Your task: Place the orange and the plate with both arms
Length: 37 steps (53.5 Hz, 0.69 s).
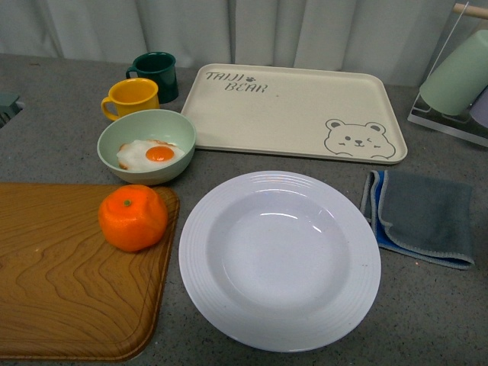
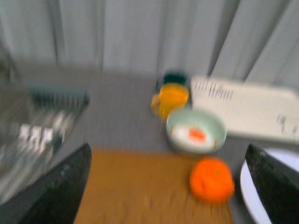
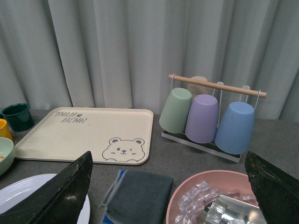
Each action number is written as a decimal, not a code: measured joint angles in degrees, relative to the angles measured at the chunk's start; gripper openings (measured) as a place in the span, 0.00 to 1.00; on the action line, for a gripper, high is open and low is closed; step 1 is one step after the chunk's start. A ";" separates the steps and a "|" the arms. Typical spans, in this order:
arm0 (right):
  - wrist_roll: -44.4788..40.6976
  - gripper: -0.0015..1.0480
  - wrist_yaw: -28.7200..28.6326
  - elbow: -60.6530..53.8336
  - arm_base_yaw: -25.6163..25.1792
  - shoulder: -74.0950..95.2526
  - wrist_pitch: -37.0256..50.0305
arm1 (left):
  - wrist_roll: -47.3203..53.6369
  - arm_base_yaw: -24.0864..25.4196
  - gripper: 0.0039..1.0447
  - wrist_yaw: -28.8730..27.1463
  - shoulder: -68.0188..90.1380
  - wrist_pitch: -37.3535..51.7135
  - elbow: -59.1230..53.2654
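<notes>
The left hand (image 2: 167, 149) hangs over the near left of the worktop (image 1: 61, 99) with its fingers spread wide and nothing between them; its own view is blurred, so a fine aim is hard to judge. The orange (image 1: 133, 217) sits on the far right corner of the wooden tray (image 1: 53, 305), just beside the pale green bowl (image 1: 179, 126) that holds a fried egg (image 1: 150, 154). Being round and smooth, the orange will likely roll if 1 finger meets it first, either off the tray's edge or against the bowl. A descent slightly too far would strike the bowl's rim instead. The plate (image 1: 221, 305) lies flat in the near middle, empty, its left rim just beside the tray. Its low, wide rim gives little to pinch, so a grip there may slip, or push the plate into the tray and jolt the orange. To its right lies a folded grey cloth (image 1: 427, 217), near enough to be caught up with the rim. The right hand (image 3: 168, 156) is likewise spread and empty, out of the front view, with a pink bowl (image 3: 224, 172) near it that a careless swing could hit.
</notes>
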 joint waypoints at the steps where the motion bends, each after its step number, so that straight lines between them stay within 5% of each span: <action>1: 0.00 0.91 0.00 0.00 0.00 0.00 0.00 | -0.39 -1.25 0.94 -0.24 3.15 1.16 0.48; 18: 0.00 0.91 0.00 0.00 0.00 0.00 0.00 | -4.44 -4.68 0.94 6.80 48.15 29.18 11.82; 24: 0.00 0.91 -0.02 0.00 0.00 0.00 0.00 | -6.27 -4.24 0.94 12.15 62.10 28.00 17.99; 37: 0.00 0.91 0.00 0.00 0.00 0.00 0.00 | -5.75 -4.96 0.94 12.87 76.70 25.66 26.18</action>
